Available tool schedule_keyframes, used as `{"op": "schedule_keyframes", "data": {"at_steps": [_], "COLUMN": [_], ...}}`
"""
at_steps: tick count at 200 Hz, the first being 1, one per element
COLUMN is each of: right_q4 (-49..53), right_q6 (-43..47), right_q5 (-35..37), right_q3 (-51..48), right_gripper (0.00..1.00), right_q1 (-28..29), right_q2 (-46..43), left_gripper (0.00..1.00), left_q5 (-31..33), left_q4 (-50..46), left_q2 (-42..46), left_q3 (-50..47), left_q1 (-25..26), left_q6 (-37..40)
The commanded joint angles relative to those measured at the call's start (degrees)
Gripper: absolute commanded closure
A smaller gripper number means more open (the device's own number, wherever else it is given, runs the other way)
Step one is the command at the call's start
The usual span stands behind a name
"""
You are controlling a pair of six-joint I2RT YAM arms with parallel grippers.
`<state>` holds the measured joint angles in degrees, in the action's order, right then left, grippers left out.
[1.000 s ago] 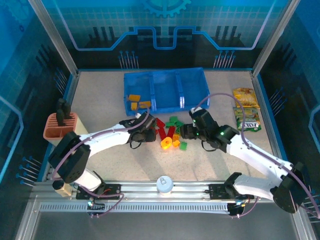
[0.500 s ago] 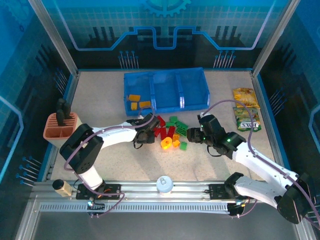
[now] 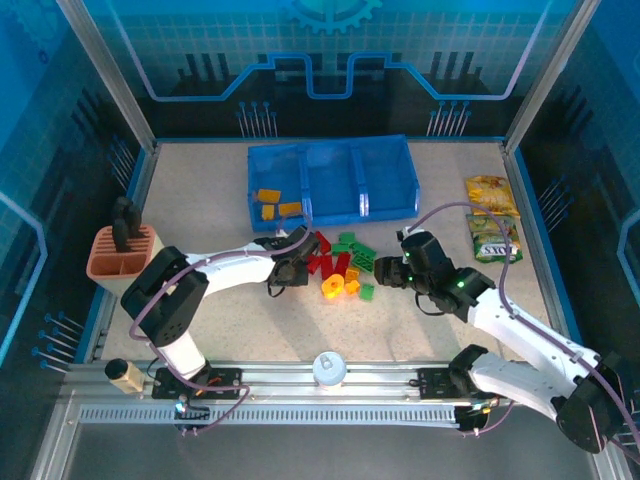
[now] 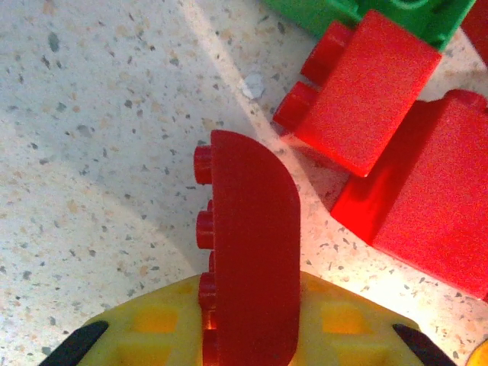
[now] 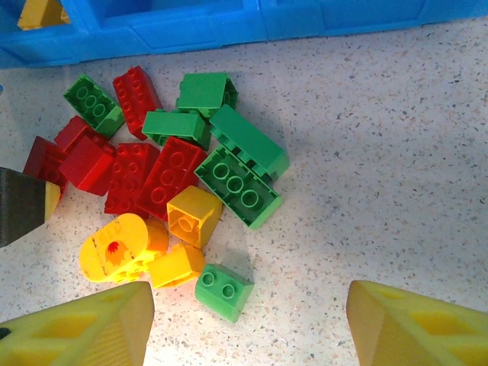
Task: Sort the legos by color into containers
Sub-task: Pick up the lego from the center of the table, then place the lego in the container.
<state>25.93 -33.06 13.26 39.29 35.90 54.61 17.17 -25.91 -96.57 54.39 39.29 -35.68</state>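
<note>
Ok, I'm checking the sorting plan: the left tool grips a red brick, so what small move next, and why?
Probably raise the left tool: the red brick sits clamped between its fingers, close beside other red legos, and the tray lies beyond them.

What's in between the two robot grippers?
The pile of red, green and yellow legos lies between the left gripper and the right gripper; the top view shows it.

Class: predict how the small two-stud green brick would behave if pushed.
The green brick looks like hard plastic, so probably stiff. Its flat sides suggest sliding, not rolling. Small and likely light, it may spin on the smooth table.
</note>
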Motion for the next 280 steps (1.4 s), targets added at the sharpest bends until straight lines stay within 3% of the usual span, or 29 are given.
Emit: {"op": "schedule_keyframes", "data": {"at_steps": [1,30,50,161,215,255,280], "right_q4": [0.5,-0.15,-0.79,4.17,3.25,2.55,1.93], "right_q6": [-0.47,-0.67,-1.34,-4.14,-3.82,-3.2,-2.58], "right_q5": [0.34,0.21,-1.0,-1.61,-2.97,-4.22,-5.02], "right_q3": [-0.37,-1.33,-1.99,-6.85,-6.93,-5.98,-5.97], "right_gripper": [0.32,0.32,0.32,0.33,0.33,0.33,0.31], "right_q1": [-0.91,-1.7,-1.89,-1.37,-1.47,-1.36,-1.19], "right_q2": [-1.43,-1.05,0.2,-9.14,-8.18,-6.05,-5.54], "left_gripper": [0.79,0.79,0.78,0.77,0.72,0.49,0.45], "left_q5": [3.54,4.03,3.25,-1.57,-2.48,-3.05,-4.52], "left_q4": [-4.34,-4.82,-3.84,-15.0,-15.91,-15.91,-13.15], "left_q2": [4.55,11.09,10.07,-26.17,-30.07,-26.55,-20.28], "left_q3": [2.59,7.08,13.34,60.36,64.14,63.66,59.69], "left_q1": [1.03,1.06,0.79,-5.15,-6.51,-6.59,-6.36], "left_q6": [0.7,4.49,9.48,17.57,17.9,18.54,18.41]}}
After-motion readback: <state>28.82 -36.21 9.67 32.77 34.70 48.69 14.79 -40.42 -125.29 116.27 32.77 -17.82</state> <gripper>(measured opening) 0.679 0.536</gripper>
